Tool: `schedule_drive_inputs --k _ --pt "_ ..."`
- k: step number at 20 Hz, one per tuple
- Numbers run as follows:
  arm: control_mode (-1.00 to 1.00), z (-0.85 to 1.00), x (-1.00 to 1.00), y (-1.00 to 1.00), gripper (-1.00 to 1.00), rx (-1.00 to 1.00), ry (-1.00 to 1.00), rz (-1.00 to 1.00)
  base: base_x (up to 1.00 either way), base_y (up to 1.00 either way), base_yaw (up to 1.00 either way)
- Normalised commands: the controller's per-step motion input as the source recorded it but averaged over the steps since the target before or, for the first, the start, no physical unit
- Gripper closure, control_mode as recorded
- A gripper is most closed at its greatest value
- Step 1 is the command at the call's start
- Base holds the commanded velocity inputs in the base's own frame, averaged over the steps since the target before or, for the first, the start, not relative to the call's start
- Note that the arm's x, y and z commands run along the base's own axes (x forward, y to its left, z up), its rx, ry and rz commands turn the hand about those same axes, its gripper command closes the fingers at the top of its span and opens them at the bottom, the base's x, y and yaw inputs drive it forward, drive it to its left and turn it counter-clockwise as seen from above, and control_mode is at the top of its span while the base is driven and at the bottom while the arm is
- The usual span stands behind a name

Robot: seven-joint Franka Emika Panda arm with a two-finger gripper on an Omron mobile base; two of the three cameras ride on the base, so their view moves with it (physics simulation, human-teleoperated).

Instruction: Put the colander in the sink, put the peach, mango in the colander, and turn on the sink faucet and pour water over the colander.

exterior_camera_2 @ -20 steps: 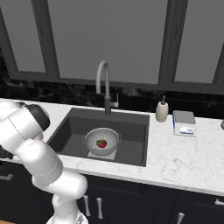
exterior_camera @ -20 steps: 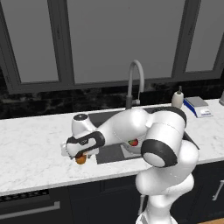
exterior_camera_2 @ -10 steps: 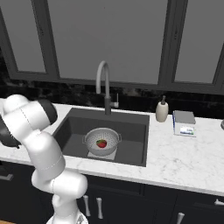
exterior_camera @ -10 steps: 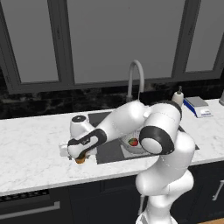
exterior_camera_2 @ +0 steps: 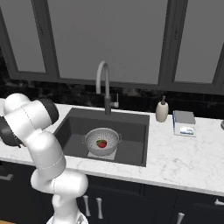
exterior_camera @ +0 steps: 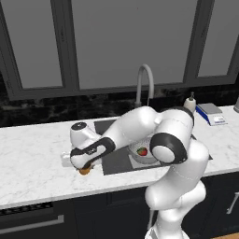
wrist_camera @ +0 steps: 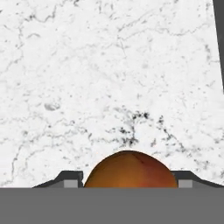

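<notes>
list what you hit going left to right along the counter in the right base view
robot arm → colander with the mango in the sink → soap bottle → scale

- The silver perforated metal colander (exterior_camera_2: 101,141) stands upright in the dark grey rectangular sink (exterior_camera_2: 131,127).
- The small red-green mango (exterior_camera_2: 101,143) lies inside it.
- The round orange-brown peach (wrist_camera: 130,169) is held in the gripper over the white marble counter.
- The tall grey gooseneck faucet (exterior_camera_2: 104,83) rises behind the sink.

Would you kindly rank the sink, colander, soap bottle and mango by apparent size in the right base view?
1. sink
2. colander
3. soap bottle
4. mango
</notes>
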Motion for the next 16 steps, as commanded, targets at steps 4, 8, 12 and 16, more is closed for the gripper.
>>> schedule_drive_inputs --k 4,8,12,16 --pt "-1.00 0.33 -0.27 -0.36 1.00 0.11 -0.16 -0.12 0.00 0.00 0.00" --pt "-1.00 0.71 -0.07 -0.57 1.00 0.07 -0.18 -0.11 0.00 0.00 0.00" --pt "-1.00 0.88 0.00 -0.72 1.00 0.07 -0.20 -0.13 0.00 0.00 0.00" --pt "-1.00 0.75 0.00 -0.78 1.00 0.01 -0.18 -0.14 0.00 0.00 0.00"
